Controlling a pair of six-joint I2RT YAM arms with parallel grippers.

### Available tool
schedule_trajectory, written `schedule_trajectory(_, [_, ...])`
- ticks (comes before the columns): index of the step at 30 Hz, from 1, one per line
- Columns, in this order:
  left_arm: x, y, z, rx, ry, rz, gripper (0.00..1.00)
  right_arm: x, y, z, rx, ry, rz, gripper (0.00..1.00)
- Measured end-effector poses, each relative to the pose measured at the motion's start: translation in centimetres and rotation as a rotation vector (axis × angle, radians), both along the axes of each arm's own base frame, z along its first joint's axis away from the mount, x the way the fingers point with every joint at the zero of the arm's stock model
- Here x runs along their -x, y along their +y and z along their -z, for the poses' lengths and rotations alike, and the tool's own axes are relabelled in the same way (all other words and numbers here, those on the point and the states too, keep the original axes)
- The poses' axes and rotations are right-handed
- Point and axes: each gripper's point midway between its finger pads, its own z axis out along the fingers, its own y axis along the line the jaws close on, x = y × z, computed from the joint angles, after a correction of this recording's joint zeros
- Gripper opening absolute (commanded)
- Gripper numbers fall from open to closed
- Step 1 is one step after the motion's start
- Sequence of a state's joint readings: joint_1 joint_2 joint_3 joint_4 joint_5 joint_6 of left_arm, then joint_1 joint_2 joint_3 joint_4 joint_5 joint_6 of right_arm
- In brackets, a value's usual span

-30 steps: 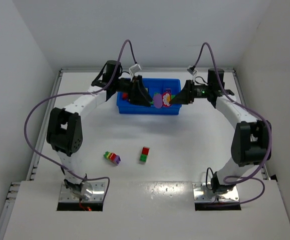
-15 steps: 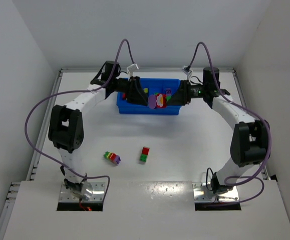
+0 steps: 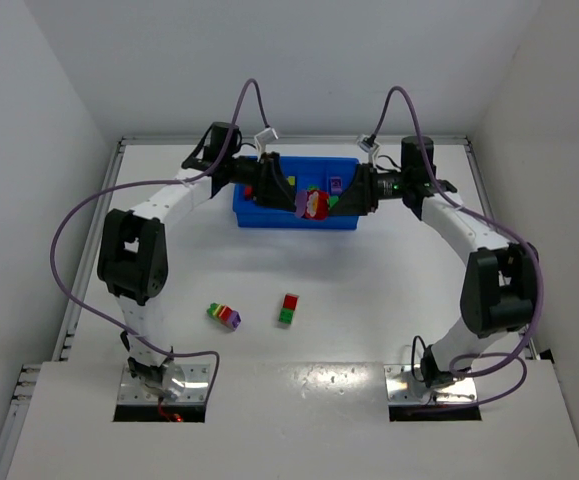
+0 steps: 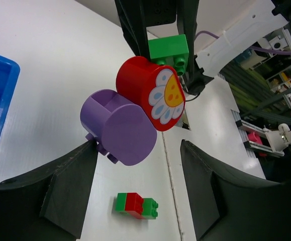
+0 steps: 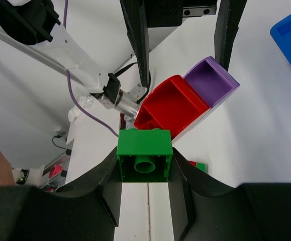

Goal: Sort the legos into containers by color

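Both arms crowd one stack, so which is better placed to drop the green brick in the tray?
Right, probably: its jaws clamp the green brick; the left jaws stand open around the purple piece.

The left arm (image 3: 164,205) and right arm (image 3: 464,222) block the blue tray (image 3: 249,215) from above, jaws facing across one brick cluster (image 3: 315,203). The nearer bench (image 3: 369,290) lies open except for a red-green stack (image 3: 288,308) and a multicolour stack (image 3: 224,316).

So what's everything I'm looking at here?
Bright-blue plastic tray: one, far middle of the white table.
Joined purple, red flower-faced and green plastic pieces: one stack, midair by the tray.
Red-and-green brick stack: one, table centre.
Multicolour brick stack: one, left of it.
Loose bricks: few, colours unclear, in the tray.
Arms: two, white-and-black, near edge.
Right tool: shut on the green brick.
Left tool: open, around the purple piece.
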State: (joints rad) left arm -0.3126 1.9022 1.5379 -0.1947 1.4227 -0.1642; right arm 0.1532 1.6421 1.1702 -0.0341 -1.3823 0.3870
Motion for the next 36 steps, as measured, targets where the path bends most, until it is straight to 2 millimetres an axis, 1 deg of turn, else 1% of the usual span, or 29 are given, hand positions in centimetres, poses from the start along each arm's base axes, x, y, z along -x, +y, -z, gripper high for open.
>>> schedule_trajectory(4, [0.4,0.0,0.4,0.006,-0.001,0.014,0.72,1.0,-0.1,0.4,0.006,0.007,-0.001,0.00])
schedule_trajectory(8, [1.5,0.7,2.6,-0.027,0.043,-0.002,0.72,2.0,-0.4,1.0,0.024,0.015,0.010,0.00])
schedule_trajectory(11, [2.7,1.7,4.3,-0.089,0.013,-0.055,0.72,2.4,-0.8,1.1,0.044,-0.007,0.029,0.00])
schedule_trajectory(13, [3.7,2.7,4.9,-0.141,-0.043,-0.107,0.72,2.6,-1.1,1.0,0.057,-0.027,0.042,0.00])
schedule_trajectory(14, [4.1,3.1,4.6,-0.159,-0.078,-0.132,0.72,2.6,-1.2,1.1,0.066,-0.038,0.051,0.00])
schedule_trajectory(16, [4.3,3.7,3.8,-0.183,-0.167,-0.193,0.72,2.4,-1.3,1.4,0.085,-0.059,0.068,0.00])
schedule_trajectory(18, [4.0,4.4,2.6,-0.194,-0.266,-0.270,0.72,1.9,-1.6,2.1,0.117,-0.072,0.095,0.00])
schedule_trajectory(20, [3.2,5.0,1.5,-0.206,-0.347,-0.363,0.72,1.1,-1.8,2.8,0.158,-0.076,0.128,0.00])
schedule_trajectory(22, [2.1,5.7,0.8,-0.220,-0.391,-0.455,0.72,-0.7,-2.0,3.4,0.204,-0.092,0.169,0.00])
schedule_trajectory(25, [0.3,6.8,0.2,-0.250,-0.421,-0.583,0.72,-5.4,-2.3,4.3,0.294,-0.141,0.255,0.00])
schedule_trajectory(27, [-0.7,7.5,0.3,-0.276,-0.423,-0.650,0.73,-8.9,-2.2,4.8,0.339,-0.181,0.300,0.00])
schedule_trajectory(29, [-1.4,8.3,0.7,-0.302,-0.413,-0.706,0.73,-12.1,-2.1,5.9,0.377,-0.190,0.337,0.00])
schedule_trajectory(31, [-1.8,8.9,1.1,-0.325,-0.407,-0.752,0.75,-15.3,-1.9,7.6,0.412,-0.192,0.368,0.03])
schedule_trajectory(32, [-2.0,9.2,1.2,-0.335,-0.407,-0.768,0.75,-16.4,-1.8,8.7,0.426,-0.181,0.375,0.06])
schedule_trajectory(34, [-2.1,9.6,1.5,-0.351,-0.409,-0.787,0.76,-18.3,-1.6,11.0,0.452,-0.160,0.384,0.10])
schedule_trajectory(36, [-2.2,9.8,1.7,-0.366,-0.409,-0.795,0.76,-19.4,-1.5,13.5,0.477,-0.127,0.385,0.15])
